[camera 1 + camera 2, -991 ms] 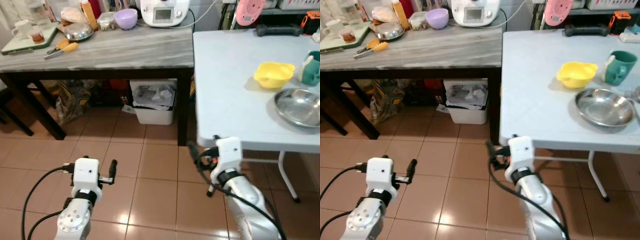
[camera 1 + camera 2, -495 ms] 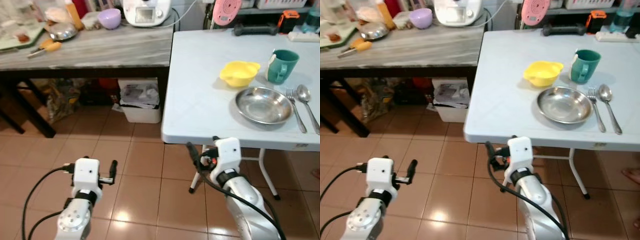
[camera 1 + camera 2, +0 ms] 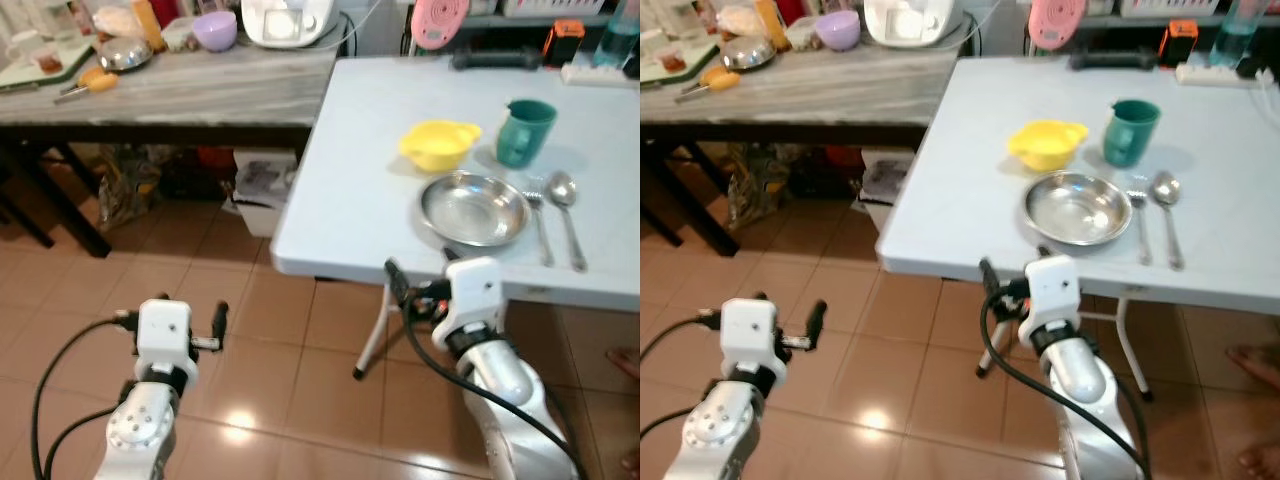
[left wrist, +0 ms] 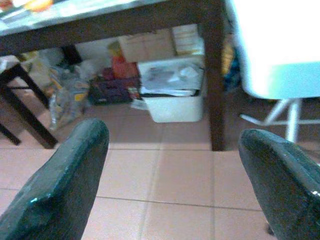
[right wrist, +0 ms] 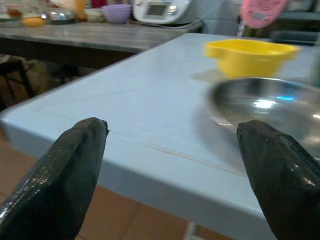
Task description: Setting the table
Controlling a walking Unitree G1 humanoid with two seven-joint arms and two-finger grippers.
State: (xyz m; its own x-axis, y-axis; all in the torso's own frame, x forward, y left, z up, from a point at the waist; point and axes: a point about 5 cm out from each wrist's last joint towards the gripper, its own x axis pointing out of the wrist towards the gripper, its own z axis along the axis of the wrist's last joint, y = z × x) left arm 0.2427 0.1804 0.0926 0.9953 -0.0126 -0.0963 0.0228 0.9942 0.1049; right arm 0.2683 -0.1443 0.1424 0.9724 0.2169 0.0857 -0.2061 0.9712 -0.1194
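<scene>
Left eye view | one steel plate [image 3: 473,208], yellow bowl [image 3: 438,144], green mug [image 3: 522,131], fork [image 3: 539,222], spoon [image 3: 565,203] | both tools [image 4: 165,185] [image 5: 172,175] wide, empty

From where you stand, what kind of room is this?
Probably a home kitchen or dining area: a white kitchen appliance on the grey marble-top counter, and a round steel plate with a fork on the white folding table.

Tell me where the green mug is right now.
The green mug stands on the white table ahead on the robot's right, just right of the yellow bowl and beyond the steel plate.
</scene>
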